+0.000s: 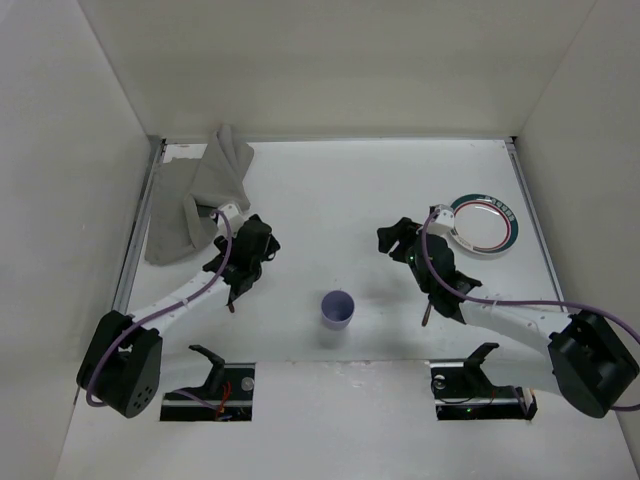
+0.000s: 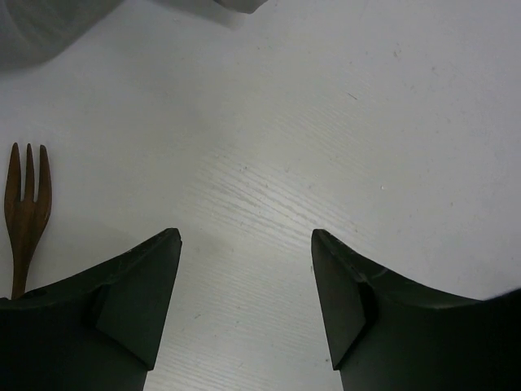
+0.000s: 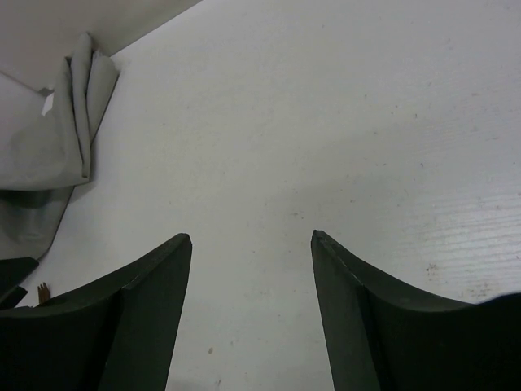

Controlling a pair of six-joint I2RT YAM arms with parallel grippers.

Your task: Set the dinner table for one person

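The dinner table [image 1: 330, 190] is a flat white top. A purple cup [image 1: 337, 308] stands upright near its front middle. A white plate with a green rim [image 1: 485, 225] lies at the right. A wooden fork [image 2: 24, 204] lies flat just left of my left fingers, its handle passing under the left one. My left gripper [image 1: 255, 245] [image 2: 244, 236] is open and empty over bare table, left of the cup. My right gripper [image 1: 395, 240] [image 3: 251, 238] is open and empty over bare table, between the cup and the plate.
A crumpled grey cloth [image 1: 195, 200] lies at the far left against the side rail; it also shows in the left wrist view [image 2: 41, 24] and the right wrist view [image 3: 49, 147]. A thin brown utensil [image 1: 428, 315] lies beside my right arm. White walls enclose three sides.
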